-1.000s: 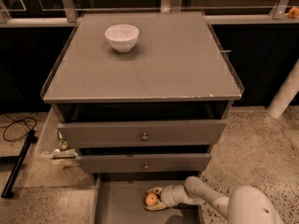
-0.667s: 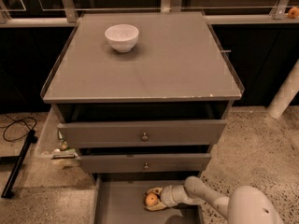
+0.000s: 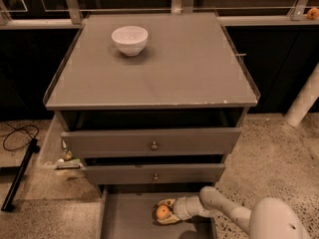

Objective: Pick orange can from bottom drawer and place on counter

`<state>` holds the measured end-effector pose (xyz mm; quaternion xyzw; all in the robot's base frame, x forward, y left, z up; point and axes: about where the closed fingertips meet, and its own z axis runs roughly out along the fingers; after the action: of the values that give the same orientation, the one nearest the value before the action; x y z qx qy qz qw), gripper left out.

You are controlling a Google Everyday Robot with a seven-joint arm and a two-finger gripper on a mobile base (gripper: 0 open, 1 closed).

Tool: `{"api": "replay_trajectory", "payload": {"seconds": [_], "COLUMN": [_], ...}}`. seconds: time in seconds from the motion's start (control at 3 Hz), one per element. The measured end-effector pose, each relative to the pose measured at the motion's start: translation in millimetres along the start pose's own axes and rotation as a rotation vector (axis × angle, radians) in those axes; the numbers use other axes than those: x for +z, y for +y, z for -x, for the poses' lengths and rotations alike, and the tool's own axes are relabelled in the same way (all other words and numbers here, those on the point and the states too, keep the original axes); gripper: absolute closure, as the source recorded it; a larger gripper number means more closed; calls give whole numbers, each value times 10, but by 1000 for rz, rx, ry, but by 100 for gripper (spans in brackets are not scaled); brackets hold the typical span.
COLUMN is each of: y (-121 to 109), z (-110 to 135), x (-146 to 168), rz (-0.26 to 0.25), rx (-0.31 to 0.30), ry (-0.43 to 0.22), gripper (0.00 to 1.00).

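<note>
Pincer: the pale two-finger pincer (image 3: pixel 165 212) is reaching in from the right, low inside the open drawer at the foot of the cabinet.
Pincer state: it is closing on the small, smooth, round orange ball (image 3: pixel 162 212), with one finger sitting above the ball and one below it, so it is gripping the ball.
Orange ball: it is sitting between those fingers, down in the drawer, right of the drawer's middle. Whether it is resting on the drawer floor or hanging just above it, I cannot tell.
Bottom drawer: the shallow gray tray-like bottom drawer (image 3: pixel 127 218) is standing pulled out, its flat gray floor showing bare to the left of the ball.
Arm: the white jointed arm (image 3: pixel 227 212) is running from the lower right corner across to the pincer.
Desk: the broad square matte gray desk (image 3: pixel 169 78), with its thin raised rim and pale chipped front edge, is lying well above the ball.
Bowl: a small white bowl (image 3: pixel 129 39) is standing upright on the desk, near its back left corner.
Upper drawers: two gray drawer fronts with small round knobs, the upper one (image 3: pixel 114 142) and the lower one (image 3: pixel 119 174), are sticking out a little, stacked between the desk and the open drawer.
Floor: a black cable (image 3: pixel 17 133) is looping on the speckled floor (image 3: pixel 279 153) to the cabinet's left.
</note>
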<state>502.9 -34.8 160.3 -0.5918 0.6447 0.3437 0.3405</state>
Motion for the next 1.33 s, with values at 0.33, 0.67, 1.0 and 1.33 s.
{"api": "replay_trajectory", "payload": {"seconds": [0.33, 0.67, 1.0, 1.33], "y": [64, 161, 254, 273], "z": [212, 442, 685, 963], "x": [-339, -743, -1244, -1688], "rz": [-6, -32, -63, -80], "rx": [-18, -37, -46, -64], "ry": [2, 4, 28, 46], "gripper": [100, 100, 100, 100]}}
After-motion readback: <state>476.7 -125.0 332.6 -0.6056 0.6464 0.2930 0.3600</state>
